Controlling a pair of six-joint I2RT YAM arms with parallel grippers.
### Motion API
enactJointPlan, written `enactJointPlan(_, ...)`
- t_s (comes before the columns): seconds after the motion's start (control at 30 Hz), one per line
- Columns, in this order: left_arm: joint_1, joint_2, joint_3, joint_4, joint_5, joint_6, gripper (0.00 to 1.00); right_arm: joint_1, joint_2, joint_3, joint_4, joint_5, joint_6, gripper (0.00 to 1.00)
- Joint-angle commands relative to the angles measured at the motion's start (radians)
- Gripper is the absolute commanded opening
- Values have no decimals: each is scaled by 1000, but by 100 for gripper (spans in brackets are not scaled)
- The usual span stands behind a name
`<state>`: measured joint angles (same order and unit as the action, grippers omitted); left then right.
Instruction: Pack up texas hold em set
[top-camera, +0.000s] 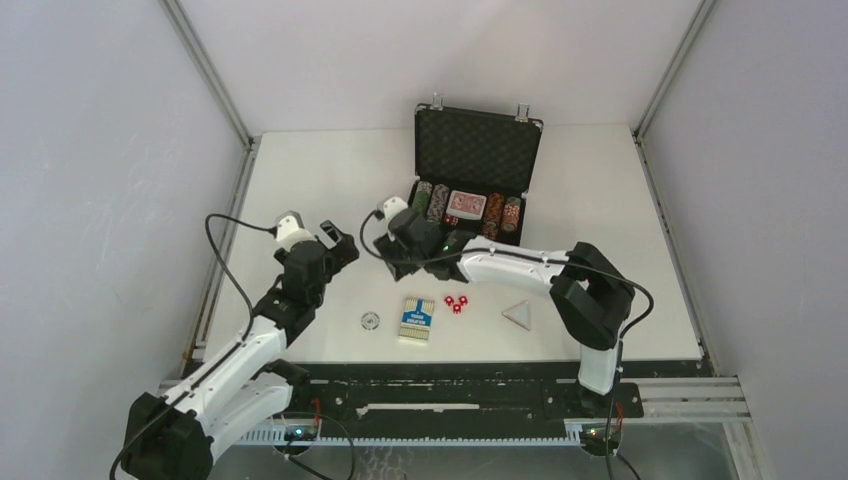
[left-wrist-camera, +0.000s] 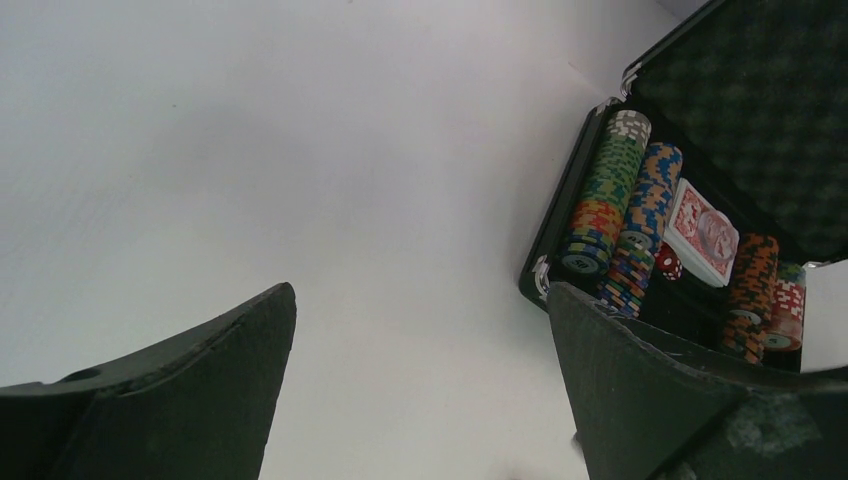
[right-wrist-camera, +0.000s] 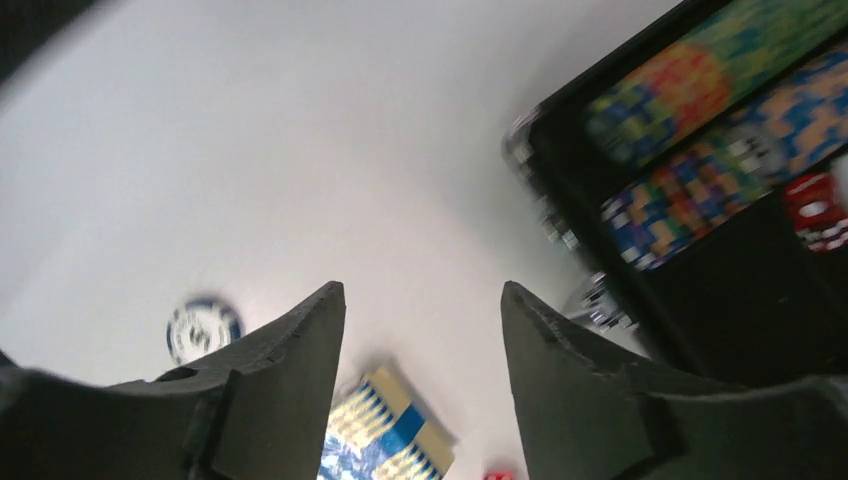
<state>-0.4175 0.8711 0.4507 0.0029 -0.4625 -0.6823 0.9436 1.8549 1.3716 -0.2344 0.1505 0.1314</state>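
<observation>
Both my grippers hold nothing: left gripper (left-wrist-camera: 420, 290) spread wide, right gripper (right-wrist-camera: 422, 290) parted beside the open black briefcase (top-camera: 478, 150), poker chips (left-wrist-camera: 605, 195) inside. Blue card box (top-camera: 417, 318), red dice (top-camera: 456, 303), triangle piece (top-camera: 517, 314) and round button (top-camera: 371, 320) lie on the table (top-camera: 300, 190) before it.

My left arm (top-camera: 235, 365) rises from its base at the lower left. Its forearm angles up and to the right, and the wrist bends so that my left end effector (left-wrist-camera: 420, 300) points forward and slightly down. Its two dark fingers (left-wrist-camera: 230, 350) are spread at full width with nothing between them. My right arm (top-camera: 590, 310) folds sharply at the elbow on the right, and its white forearm reaches leftwards across the middle. This puts its wrist near my left wrist, though the two stay apart. My right end effector (right-wrist-camera: 422, 300) tilts downward, its fingers (right-wrist-camera: 290, 350) parted less widely than the left pair, and empty.
</observation>
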Motion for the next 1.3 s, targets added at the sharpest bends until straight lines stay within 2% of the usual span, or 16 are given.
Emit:
enactJointPlan(0.0, 6, -55, -23, -29, -57, -65, 100, 89, -26, -56, 13, 40, 27, 70)
enactJointPlan(0.2, 35, -119, -62, -129, -76, -163, 100, 210, -29, -135, 86, 97, 52, 86)
enactJointPlan(0.27, 67, -122, -79, -142, -44, -189, 100, 241, -13, -135, 107, 88, 52, 88)
enactJointPlan(0.43, 146, -117, -116, -97, 107, -211, 100, 280, 21, -135, 177, 16, 71, 93)
enactJointPlan(0.7, 162, -101, -131, -73, 164, -209, 100, 293, 90, -126, 176, 5, 72, 94)
enactJointPlan(1.03, 186, -75, -154, -40, 215, -209, 100, 339, 169, -59, 123, 95, 64, 90)
enactJointPlan(1.27, 189, -64, -157, -30, 225, -209, 100, 354, 195, -51, 109, 139, 74, 70)
